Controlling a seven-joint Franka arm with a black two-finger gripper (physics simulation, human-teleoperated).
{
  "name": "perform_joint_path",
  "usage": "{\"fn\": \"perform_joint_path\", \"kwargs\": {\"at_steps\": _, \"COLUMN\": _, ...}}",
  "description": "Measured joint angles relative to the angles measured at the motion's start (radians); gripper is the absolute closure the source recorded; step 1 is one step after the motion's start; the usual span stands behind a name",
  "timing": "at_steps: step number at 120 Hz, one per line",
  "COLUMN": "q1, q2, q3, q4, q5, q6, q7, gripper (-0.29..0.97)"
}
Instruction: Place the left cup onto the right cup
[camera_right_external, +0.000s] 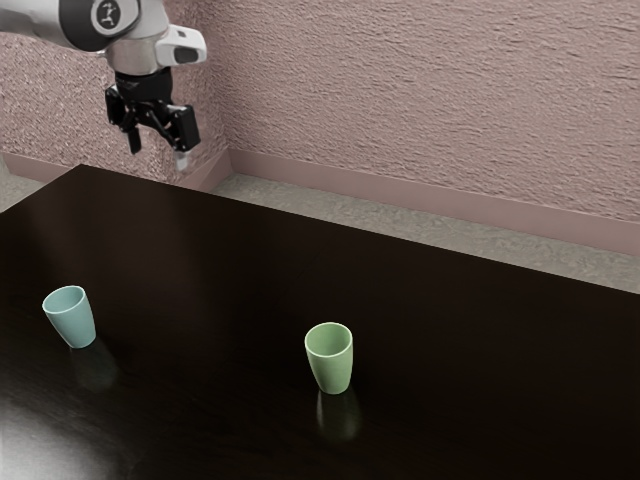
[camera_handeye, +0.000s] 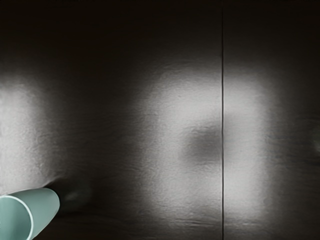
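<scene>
In the exterior view the arm hung high at the upper left, its wrist bent down and the gripper (camera_right_external: 158, 146) poised well above the dark table's (camera_right_external: 450, 330) far corner, its fingers spread wide with nothing between them. The pale blue cup (camera_right_external: 70, 316) stood upright near the exterior view's left, well apart from the upright green cup (camera_right_external: 329, 357). In the wrist view the pale blue cup (camera_handeye: 22, 215) showed on the glossy table (camera_handeye: 150, 75).
</scene>
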Motion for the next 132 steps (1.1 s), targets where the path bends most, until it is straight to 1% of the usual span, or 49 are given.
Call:
{"fn": "perform_joint_path", "kwargs": {"at_steps": 34, "q1": 0.056, "q2": 0.002, "q3": -0.019, "q4": 0.002, "q5": 0.005, "q6": 0.008, "q7": 0.007, "gripper": 0.00}}
{"fn": "perform_joint_path", "kwargs": {"at_steps": 52, "q1": 0.069, "q2": 0.014, "q3": -0.016, "q4": 0.011, "q5": 0.002, "q6": 0.010, "q7": 0.009, "gripper": 0.00}}
{"fn": "perform_joint_path", "kwargs": {"at_steps": 60, "q1": 0.064, "q2": 0.022, "q3": -0.008, "q4": 0.010, "q5": 0.000, "q6": 0.011, "q7": 0.009, "gripper": 0.00}}
{"fn": "perform_joint_path", "kwargs": {"at_steps": 84, "q1": -0.005, "q2": 0.053, "q3": 0.030, "q4": -0.001, "q5": -0.004, "q6": 0.026, "q7": 0.011, "gripper": 0.00}}
{"fn": "perform_joint_path", "kwargs": {"at_steps": 103, "q1": -0.053, "q2": 0.051, "q3": 0.061, "q4": -0.051, "q5": -0.008, "q6": 0.057, "q7": 0.014, "gripper": 0.00}}
{"fn": "perform_joint_path", "kwargs": {"at_steps": 114, "q1": -0.049, "q2": 0.046, "q3": 0.082, "q4": -0.082, "q5": -0.014, "q6": 0.078, "q7": 0.017, "gripper": 0.00}}
{"fn": "perform_joint_path", "kwargs": {"at_steps": 132, "q1": -0.010, "q2": 0.006, "q3": 0.096, "q4": -0.158, "q5": -0.018, "q6": 0.119, "q7": 0.020, "gripper": 0.00}}
